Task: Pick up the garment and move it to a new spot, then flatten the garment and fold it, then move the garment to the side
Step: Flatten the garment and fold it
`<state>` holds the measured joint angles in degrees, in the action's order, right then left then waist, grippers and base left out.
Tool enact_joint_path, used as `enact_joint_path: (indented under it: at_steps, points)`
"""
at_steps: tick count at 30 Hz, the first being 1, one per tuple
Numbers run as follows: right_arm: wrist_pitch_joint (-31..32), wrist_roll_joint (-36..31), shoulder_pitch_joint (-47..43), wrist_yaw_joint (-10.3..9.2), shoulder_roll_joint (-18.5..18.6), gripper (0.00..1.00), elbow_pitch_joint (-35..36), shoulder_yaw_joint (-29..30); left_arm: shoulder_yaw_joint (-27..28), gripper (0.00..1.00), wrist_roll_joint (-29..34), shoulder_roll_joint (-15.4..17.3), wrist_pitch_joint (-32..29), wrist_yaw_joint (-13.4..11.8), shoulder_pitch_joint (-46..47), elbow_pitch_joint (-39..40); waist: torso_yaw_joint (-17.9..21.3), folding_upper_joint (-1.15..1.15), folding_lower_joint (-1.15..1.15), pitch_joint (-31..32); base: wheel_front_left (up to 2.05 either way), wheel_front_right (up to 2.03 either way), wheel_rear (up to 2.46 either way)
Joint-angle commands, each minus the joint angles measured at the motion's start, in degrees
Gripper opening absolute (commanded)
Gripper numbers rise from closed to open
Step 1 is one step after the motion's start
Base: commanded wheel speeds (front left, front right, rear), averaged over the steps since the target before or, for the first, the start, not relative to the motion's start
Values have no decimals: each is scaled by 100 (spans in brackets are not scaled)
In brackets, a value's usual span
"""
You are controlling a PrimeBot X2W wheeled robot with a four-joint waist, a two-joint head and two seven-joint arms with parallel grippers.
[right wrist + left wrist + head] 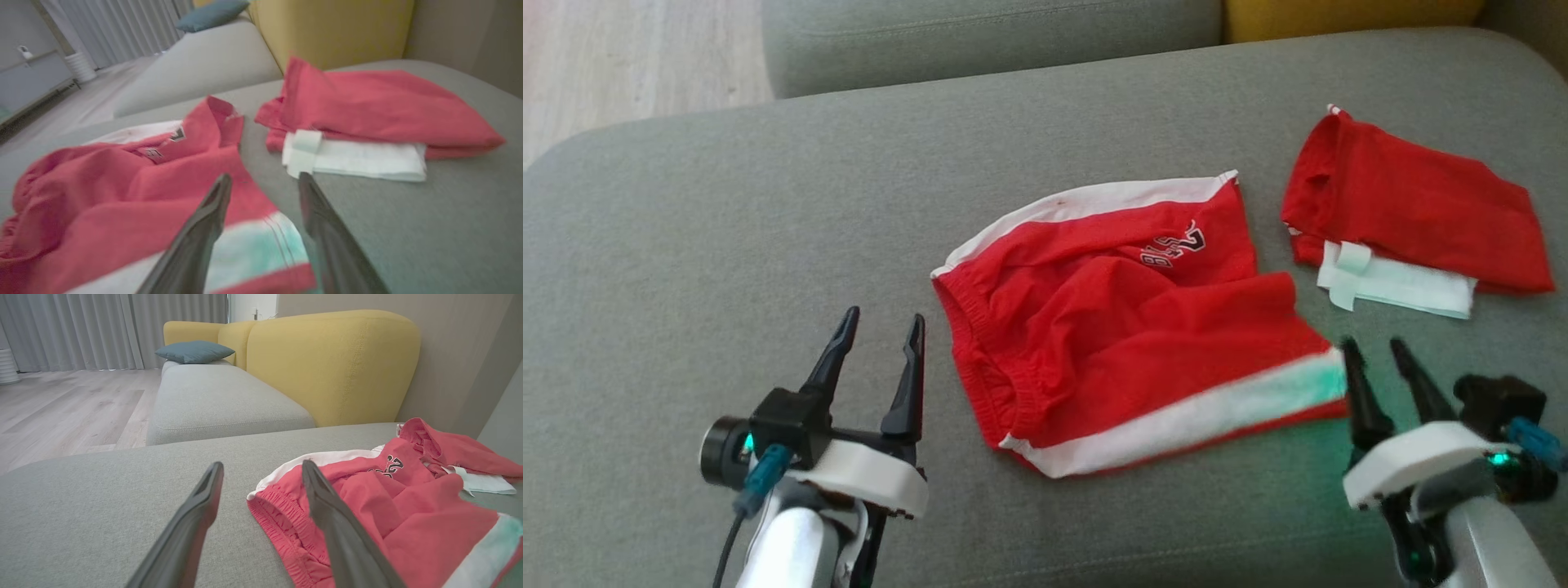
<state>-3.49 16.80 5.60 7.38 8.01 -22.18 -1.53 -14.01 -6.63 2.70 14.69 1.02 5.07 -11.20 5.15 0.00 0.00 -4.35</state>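
On grey sofa cushion (686,245): crumpled red shorts (1127,327). Left end effector (885,315) open, empty, beside waistband (980,359). Right end effector (1373,345) parted at striped hem (1217,408), seemingly gripping nothing.

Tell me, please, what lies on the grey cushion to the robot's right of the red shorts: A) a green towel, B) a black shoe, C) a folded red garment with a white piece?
C: a folded red garment with a white piece at its near edge lies right of the red shorts.
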Motion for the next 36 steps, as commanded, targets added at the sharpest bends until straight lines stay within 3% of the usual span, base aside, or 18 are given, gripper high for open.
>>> enact_joint_path:
  at_steps: [1,12,27,31,36]
  points:
    - [3,-93,156,11,-19,100,348,-75,175,100,57,18,30,5,192,181,-57,0,0,6,0,0,0]
    - [-67,-282,174,11,-240,100,1416,-310,69,100,22,18,30,-36,131,184,-707,0,0,123,0,0,0]
    - [-463,-424,501,11,-381,100,846,-268,14,100,-35,18,30,-78,78,235,-1544,0,0,-62,0,0,0]
    - [-253,-627,765,11,-311,100,713,-261,-16,100,-42,18,30,-50,143,254,-1653,0,0,-206,0,0,0]
    - [608,-808,1457,11,-91,100,210,-283,-129,100,-140,18,30,-71,283,265,-1865,0,0,-509,0,0,0]
